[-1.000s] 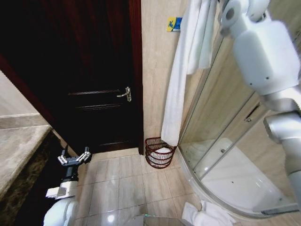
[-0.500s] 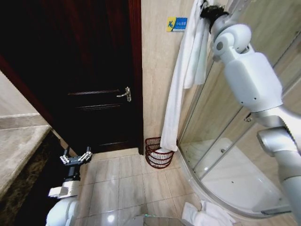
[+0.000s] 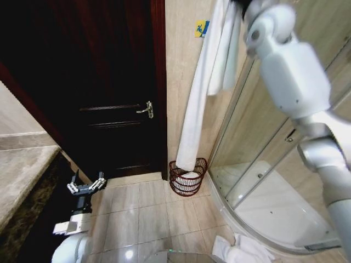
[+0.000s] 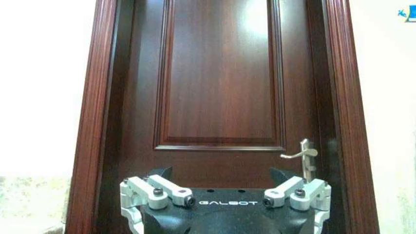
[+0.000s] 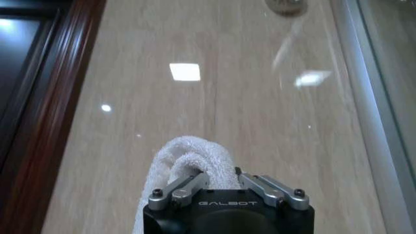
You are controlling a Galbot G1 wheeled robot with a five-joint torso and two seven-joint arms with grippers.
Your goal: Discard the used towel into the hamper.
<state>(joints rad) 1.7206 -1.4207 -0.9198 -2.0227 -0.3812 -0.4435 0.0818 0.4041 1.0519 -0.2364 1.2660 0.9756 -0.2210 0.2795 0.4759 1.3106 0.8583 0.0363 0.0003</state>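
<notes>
Now the right gripper (image 5: 217, 187) is raised high by the beige tiled wall, its fingers (image 5: 185, 185) pinched on a bunched fold of the long white terry towel (image 3: 192, 118), and compared with half a second ago the towel's hanging tail has swung toward nine o'clock and sits slightly higher against the wall, so that its bottom end now dangles right at the mouth of the small dark reddish-brown openwork wire hamper (image 3: 187, 178) (a second ago that end hung off to the three o'clock side of the rim). That shift matters: judging from how things line up, the cloth looks close to being centred over the basket, and a release or a lowering should let it fall inside, though whether the tip already touches the white cloth lying in the basket I cannot tell. The hamper stands on the tiled floor in the corner between the dark wooden door (image 4: 221, 83) and the curved glass shower enclosure (image 3: 263, 181). The left gripper (image 3: 86, 187) waits low at about seven o'clock, fingers spread wide and empty, facing the door. By count: one hamper, one held towel, another crumpled white towel (image 3: 241, 251) on the floor at five o'clock, two grippers.
</notes>
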